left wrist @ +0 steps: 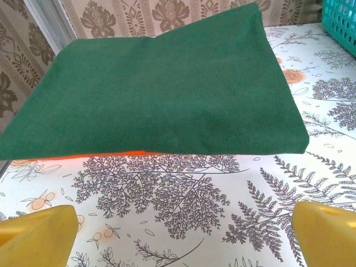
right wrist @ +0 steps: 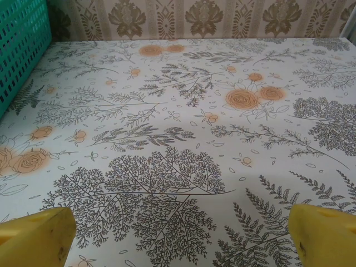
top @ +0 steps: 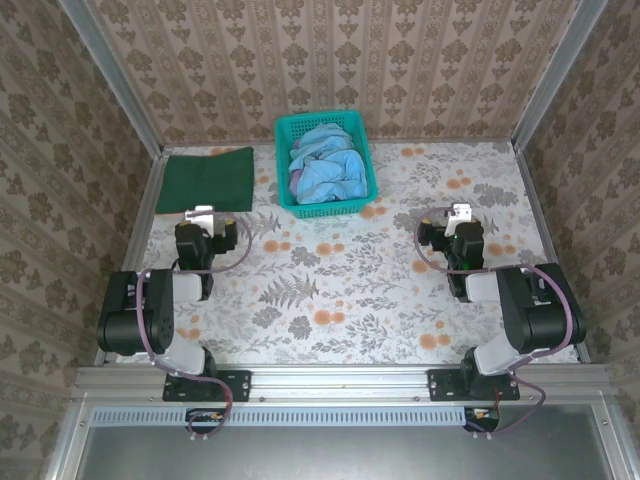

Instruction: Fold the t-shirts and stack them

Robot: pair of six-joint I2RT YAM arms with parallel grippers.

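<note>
2 grippers, left gripper point(top: 203, 214) and right gripper point(top: 459, 212), fingers point(left wrist: 39, 233) spread empty over bare bench point(top: 350, 300). Green t-shirt point(top: 210, 178) folded at far-left edge; basket point(top: 330, 208) holds crumpled blue t-shirt point(top: 330, 168).

Folded t-shirt point(left wrist: 161, 89): plain dark green. Basket point(top: 330, 208): teal mesh. Crumpled t-shirt point(top: 335, 170) inside: light blue. Table point(right wrist: 183, 139): white, grey ferns, orange roses. Walls point(top: 330, 60): tan damask. Fingers point(left wrist: 36, 236): yellow.

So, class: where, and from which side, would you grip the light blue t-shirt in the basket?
Probably pinch a raised fold on top of the crumpled light blue t-shirt, coming straight down from above, since the walls of the teal basket close off every side.
</note>
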